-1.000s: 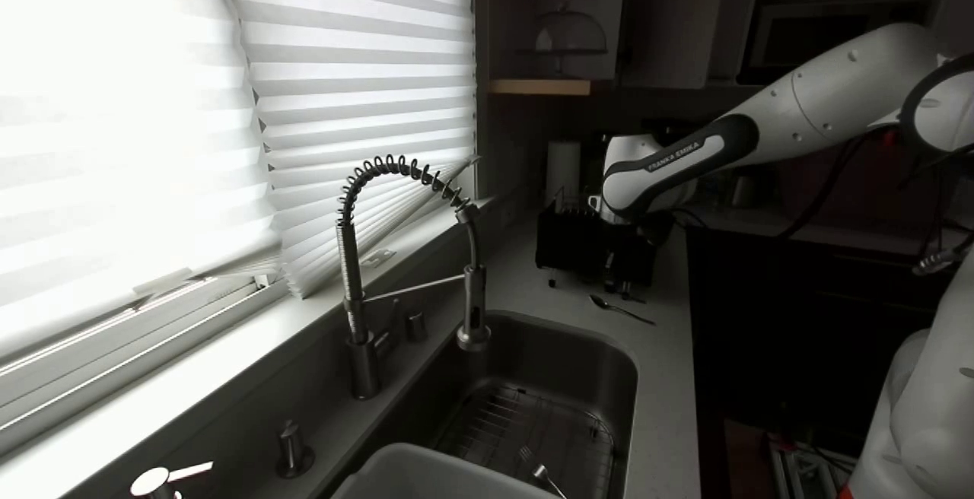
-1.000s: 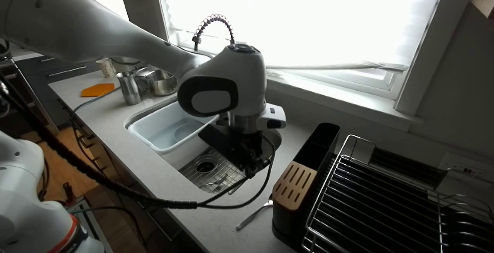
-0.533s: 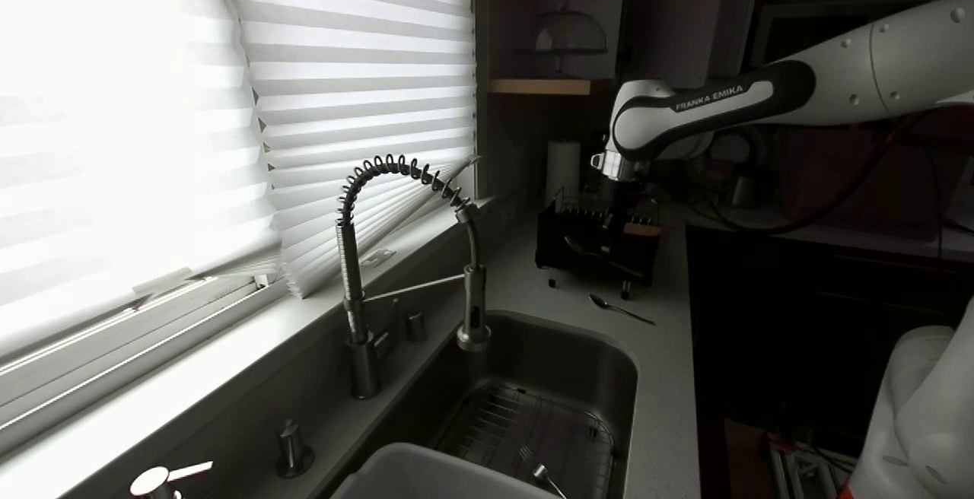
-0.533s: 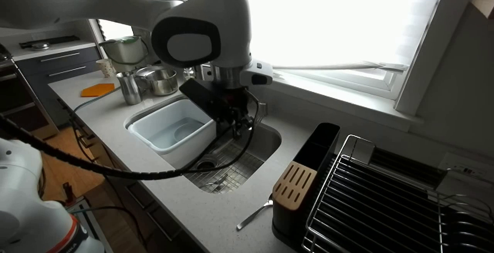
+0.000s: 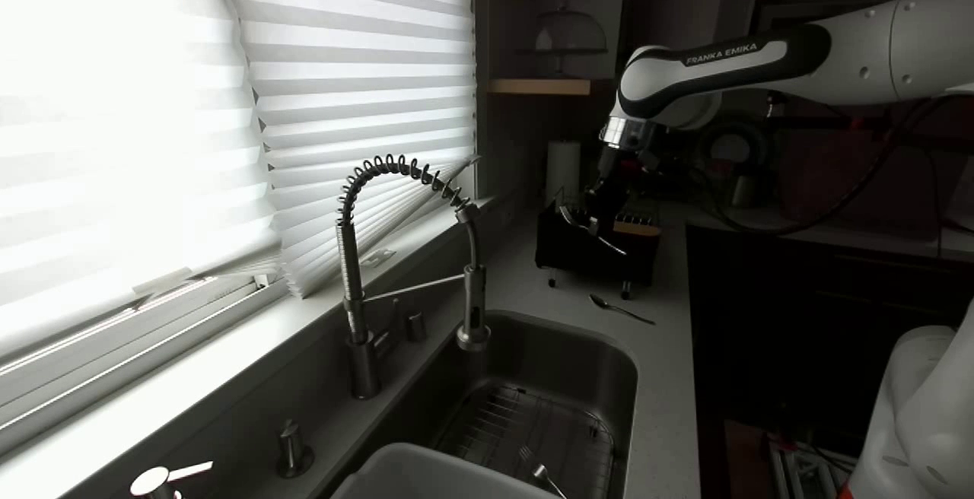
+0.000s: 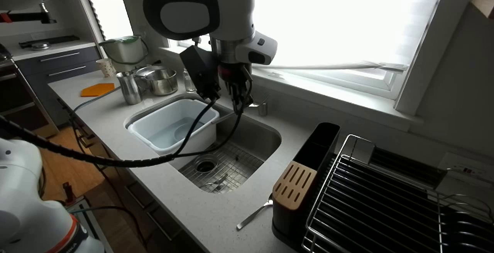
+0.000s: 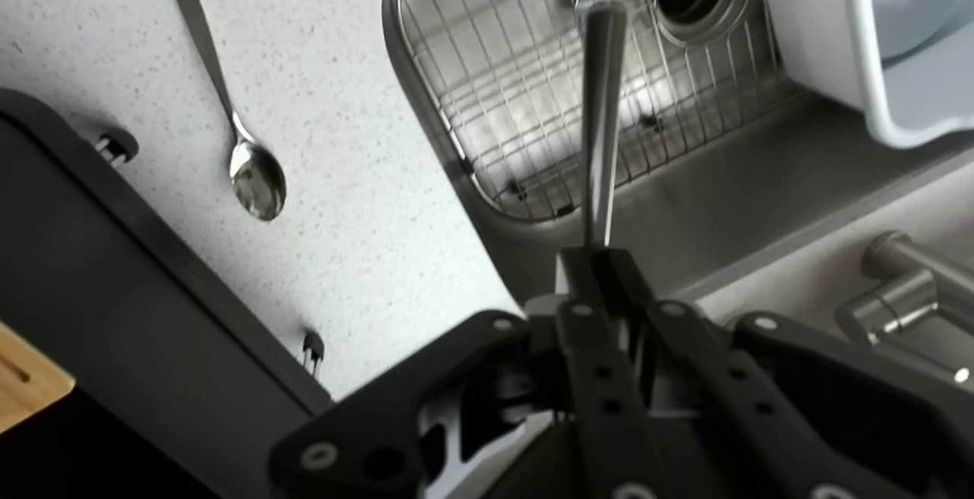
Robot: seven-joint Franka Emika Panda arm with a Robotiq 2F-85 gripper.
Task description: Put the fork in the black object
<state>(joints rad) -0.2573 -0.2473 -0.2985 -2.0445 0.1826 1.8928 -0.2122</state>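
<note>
Between clamped fingers (image 7: 578,274), the fork (image 7: 603,126), its head (image 5: 566,216) in both exterior views only.

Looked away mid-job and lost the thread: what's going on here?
The robot's gripper is shut on a slim metal utensil, holding it up in the air with its handle showing against the sink in the wrist view. The utensil's head is clear enough to tell that it is a fork. It is not in the black holder yet. A fork lies in the sink, and a spoon lies on the counter by the holder.
</note>
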